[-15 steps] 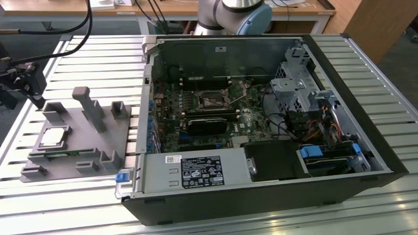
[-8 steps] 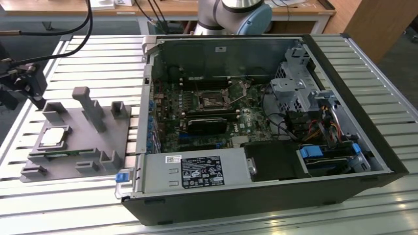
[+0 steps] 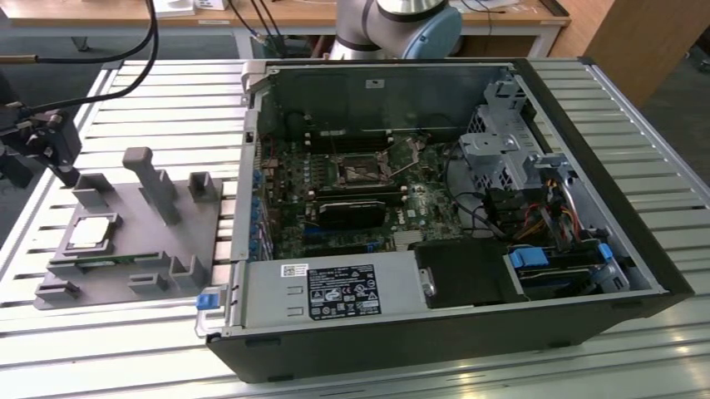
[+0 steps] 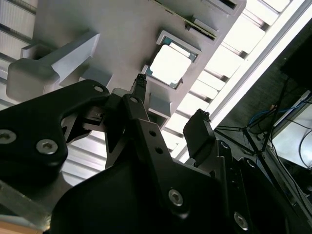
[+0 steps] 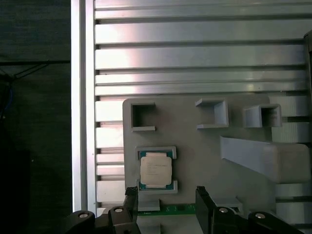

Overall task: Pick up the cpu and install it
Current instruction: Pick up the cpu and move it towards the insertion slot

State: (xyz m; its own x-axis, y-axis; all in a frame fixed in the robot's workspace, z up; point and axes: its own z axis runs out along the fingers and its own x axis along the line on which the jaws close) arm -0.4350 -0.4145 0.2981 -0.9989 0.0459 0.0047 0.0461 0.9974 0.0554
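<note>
Grey tray (image 5: 195, 156): cpu (image 5: 156, 169) near spread pincer (image 5: 165, 192)

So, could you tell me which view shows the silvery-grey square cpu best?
The first wrist view: it looks straight down on the silvery-grey square cpu, whole and unblocked in the grey plastic fixture tray. The second wrist view shows it slanted, glaring, beyond the open pincer; the exterior view shows it obliquely, far off.
</note>
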